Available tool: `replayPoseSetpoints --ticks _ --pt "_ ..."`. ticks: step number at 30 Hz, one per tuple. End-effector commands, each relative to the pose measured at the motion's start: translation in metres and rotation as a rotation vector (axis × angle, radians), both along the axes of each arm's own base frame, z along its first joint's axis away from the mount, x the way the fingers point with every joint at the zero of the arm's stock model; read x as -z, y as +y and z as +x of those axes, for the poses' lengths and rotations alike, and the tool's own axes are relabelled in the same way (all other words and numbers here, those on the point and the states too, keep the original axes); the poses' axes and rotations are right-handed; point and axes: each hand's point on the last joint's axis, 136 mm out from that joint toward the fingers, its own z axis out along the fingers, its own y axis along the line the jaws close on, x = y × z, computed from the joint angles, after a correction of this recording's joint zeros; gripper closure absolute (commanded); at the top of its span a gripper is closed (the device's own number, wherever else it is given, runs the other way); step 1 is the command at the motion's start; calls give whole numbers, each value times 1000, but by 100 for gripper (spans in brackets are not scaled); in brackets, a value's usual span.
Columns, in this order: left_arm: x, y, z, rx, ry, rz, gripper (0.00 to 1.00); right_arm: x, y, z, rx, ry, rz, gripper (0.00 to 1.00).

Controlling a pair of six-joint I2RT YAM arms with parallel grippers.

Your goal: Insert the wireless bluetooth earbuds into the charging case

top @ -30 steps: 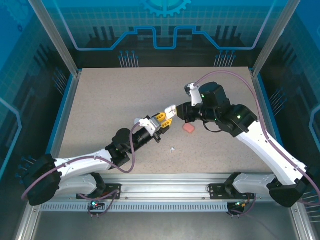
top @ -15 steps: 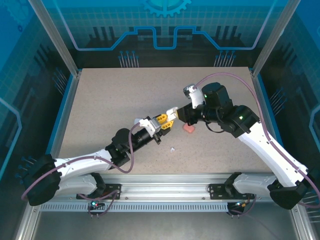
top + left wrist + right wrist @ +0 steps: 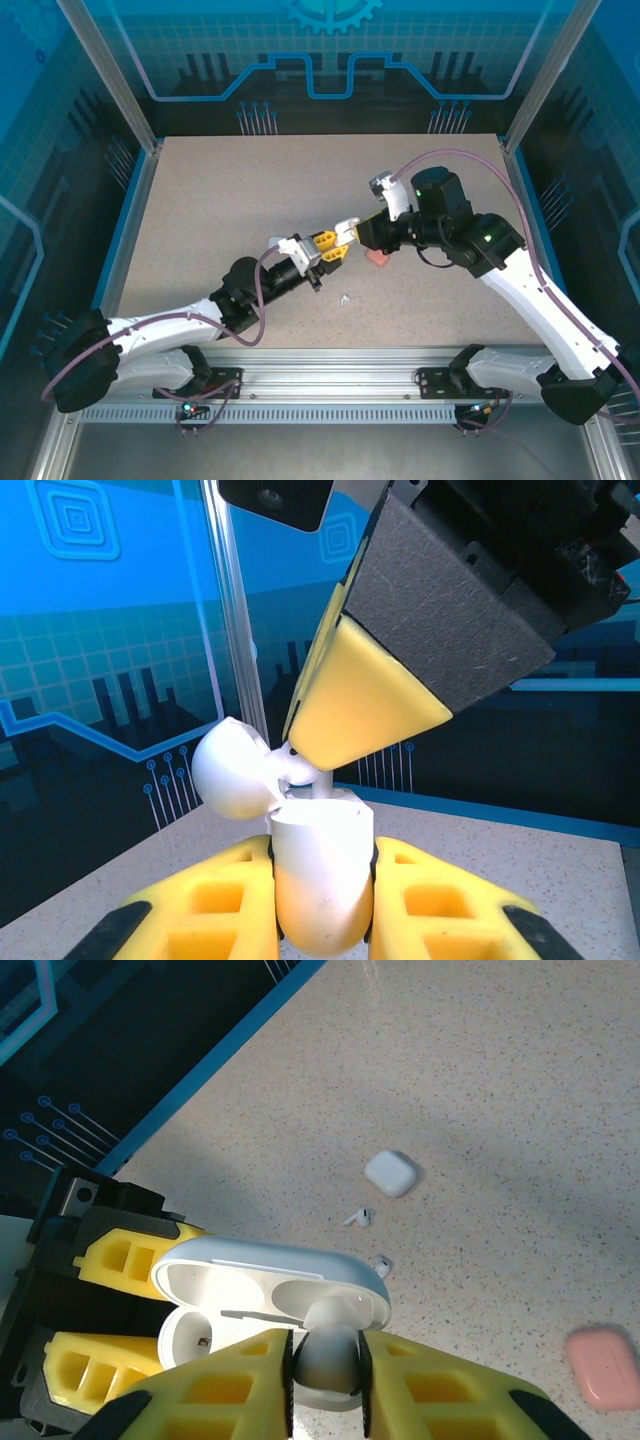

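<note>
Speckled beige tabletop (image 3: 220, 210) lies under both arms, walled by blue-lit panels. Above its middle, a white earbud (image 3: 328, 1365) sits pinched between the yellow fingers of the right gripper (image 3: 327, 1345), which is starting to open. The earbud hangs right at the mouth of the charging case (image 3: 250, 1285), a white pebble-shaped shell with its lid swung open. In the left wrist view the right gripper's fingertip is just above that opening, though how deep the earbud sits cannot be told. The left gripper (image 3: 322, 880) clamps the case body from both sides, holding it raised off the table.

Beyond the meeting grippers, two loose earbuds (image 3: 358, 1218) (image 3: 381, 1263) lie near each other on the bare surface. A closed white case (image 3: 392, 1173) rests just beyond them. A pink case (image 3: 377, 258) lies on the table close under the right arm, well apart from the white one.
</note>
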Motion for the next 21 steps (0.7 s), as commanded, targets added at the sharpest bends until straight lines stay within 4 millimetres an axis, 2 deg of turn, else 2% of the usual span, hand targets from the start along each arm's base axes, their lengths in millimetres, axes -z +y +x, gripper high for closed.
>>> replayPoseSetpoints --ticks 1,8,21 --pt "-20 3 -9 38 -38 -62 100 4 -6 -7 -7 17 -19 71" --pt "-19 2 -8 35 -33 -61 100 4 -14 -6 32 19 -29 64" --pt "-18 2 -5 24 -30 -64 100 4 -20 -9 37 33 -29 62"
